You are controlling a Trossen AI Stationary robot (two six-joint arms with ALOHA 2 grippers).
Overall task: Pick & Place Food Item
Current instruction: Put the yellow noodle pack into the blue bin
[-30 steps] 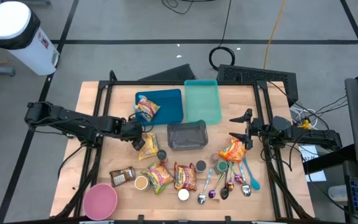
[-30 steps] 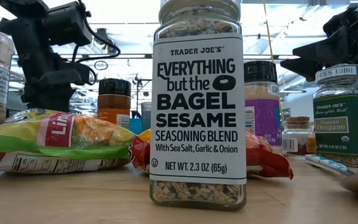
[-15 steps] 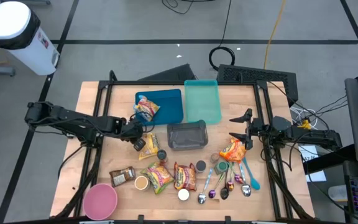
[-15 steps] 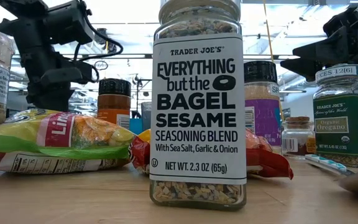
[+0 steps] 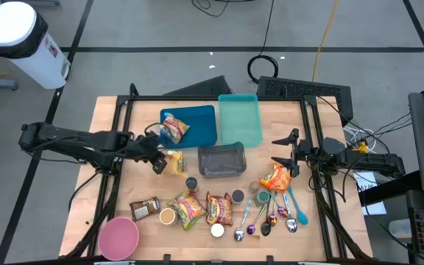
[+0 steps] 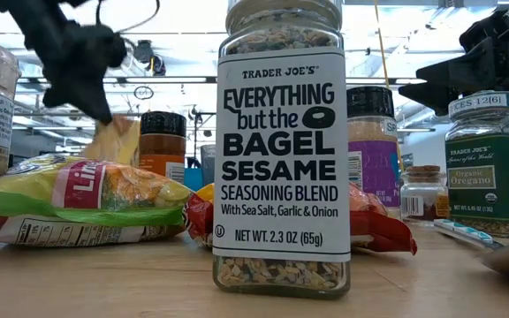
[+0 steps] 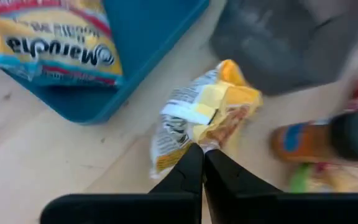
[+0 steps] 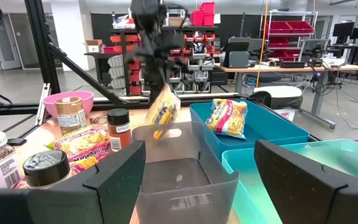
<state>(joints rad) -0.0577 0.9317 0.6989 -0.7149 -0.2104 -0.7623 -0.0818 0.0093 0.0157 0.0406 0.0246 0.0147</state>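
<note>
- One yellow noodle packet (image 5: 173, 160) hangs pinched in our left gripper (image 5: 157, 163), fingers pressed together on its crimped edge, lifted clear of the table (image 5: 109, 191) between the blue bin (image 5: 201, 129) at 12 o'clock and the grey bin (image 5: 221, 160) at 3 o'clock.
- We judge the packet light, soft and crinkly, the film slippery; it dangles and likely swings. Hold by the sealed edge looks right; squeezing the middle could crush the noodles.
- Blue bin already holds a Maruchan packet (image 5: 174, 127); a teal bin (image 5: 240, 120) sits just beside it.
- In the way: an orange-labelled spice jar (image 5: 191, 182) at about 5 o'clock of the packet, and the grey bin's near wall. More packets (image 5: 205, 208) and jars lie well below, at 6 o'clock.
- Low view is blurred around the packet, so its tilt is probably steep, not certain.
- Right gripper (image 5: 285, 156) waits spread open at the table's 3 o'clock side, near an orange snack bag (image 5: 274, 178).
</note>
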